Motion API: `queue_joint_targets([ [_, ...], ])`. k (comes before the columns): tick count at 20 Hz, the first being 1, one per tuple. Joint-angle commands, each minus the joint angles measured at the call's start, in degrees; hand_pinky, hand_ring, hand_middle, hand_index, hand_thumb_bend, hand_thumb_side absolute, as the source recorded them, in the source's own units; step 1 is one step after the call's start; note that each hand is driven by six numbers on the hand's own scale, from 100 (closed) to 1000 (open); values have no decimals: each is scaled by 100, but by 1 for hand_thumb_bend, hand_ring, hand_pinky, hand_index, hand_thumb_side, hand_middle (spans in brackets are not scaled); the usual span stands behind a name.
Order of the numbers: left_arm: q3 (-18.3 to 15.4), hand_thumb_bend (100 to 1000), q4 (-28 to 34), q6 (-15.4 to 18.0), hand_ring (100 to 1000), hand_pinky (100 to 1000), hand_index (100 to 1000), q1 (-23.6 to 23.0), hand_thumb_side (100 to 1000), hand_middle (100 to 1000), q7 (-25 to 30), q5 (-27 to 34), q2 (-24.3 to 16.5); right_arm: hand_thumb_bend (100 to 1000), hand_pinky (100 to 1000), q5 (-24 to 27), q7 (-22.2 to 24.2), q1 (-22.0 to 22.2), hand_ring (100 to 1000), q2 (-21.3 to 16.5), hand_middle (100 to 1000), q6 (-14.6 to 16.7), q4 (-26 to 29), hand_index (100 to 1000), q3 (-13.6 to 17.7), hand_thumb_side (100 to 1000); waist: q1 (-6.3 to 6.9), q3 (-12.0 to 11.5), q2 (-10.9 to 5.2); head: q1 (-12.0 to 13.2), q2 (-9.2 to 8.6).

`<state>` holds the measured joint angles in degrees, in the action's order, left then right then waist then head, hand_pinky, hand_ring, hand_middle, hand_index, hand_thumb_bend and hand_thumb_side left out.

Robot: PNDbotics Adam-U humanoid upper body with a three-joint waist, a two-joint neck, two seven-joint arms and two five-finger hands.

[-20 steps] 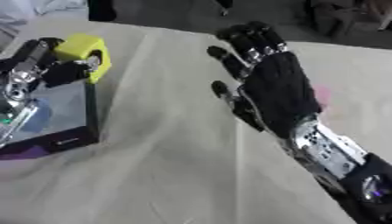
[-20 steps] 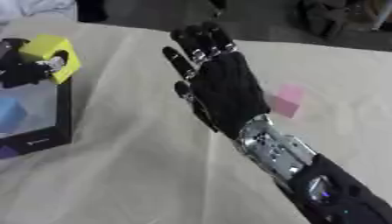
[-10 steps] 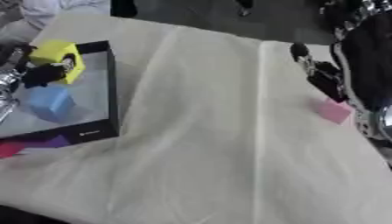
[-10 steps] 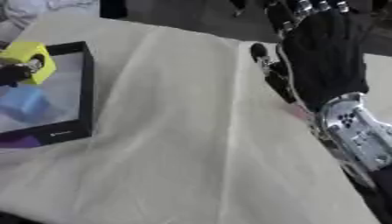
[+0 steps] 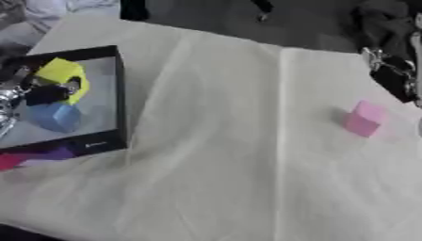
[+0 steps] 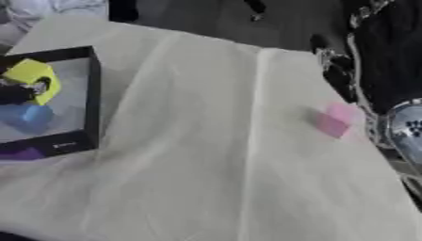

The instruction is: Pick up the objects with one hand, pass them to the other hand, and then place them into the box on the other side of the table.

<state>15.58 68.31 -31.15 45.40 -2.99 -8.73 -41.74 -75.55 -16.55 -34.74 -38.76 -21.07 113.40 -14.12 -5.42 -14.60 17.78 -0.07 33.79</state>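
Table (image 5: 214, 179) under creased white cloth; black box (image 5: 120, 94) at left, pink block (image 5: 363, 118) at right.

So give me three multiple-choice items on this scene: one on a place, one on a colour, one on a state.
1. Where is the pink block?
A. In the box
B. On the cloth, right side
C. In the left robot hand

2. What colour is the block that the left robot hand holds?
A. Yellow
B. Red
C. White

3. What is the state of the blue block?
A. Lying in the box
B. Held by the right robot hand
C. Stacked on the pink block

Answers:
1. B: it sits alone on the cloth, near the right robot hand.
2. A: the yellow block is pinched over the box.
3. A: it rests on the box floor, with no fingers on it.
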Motion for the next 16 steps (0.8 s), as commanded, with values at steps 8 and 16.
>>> queue_joint_targets([
  [8,-333,846,-276,-200,859,940,921,25,650,806,54,-1465,-176,560,744,-3,-213,121,733,-375,706,-248,119,703,358,100,24,25,-48,-56,-58],
  [16,-517,470,454,-246,809,894,902,16,731,780,62,-849,-182,554,742,-81,-307,189,732,-425,704,-372,119,703,484,100,68,23,-35,-53,-26],
])
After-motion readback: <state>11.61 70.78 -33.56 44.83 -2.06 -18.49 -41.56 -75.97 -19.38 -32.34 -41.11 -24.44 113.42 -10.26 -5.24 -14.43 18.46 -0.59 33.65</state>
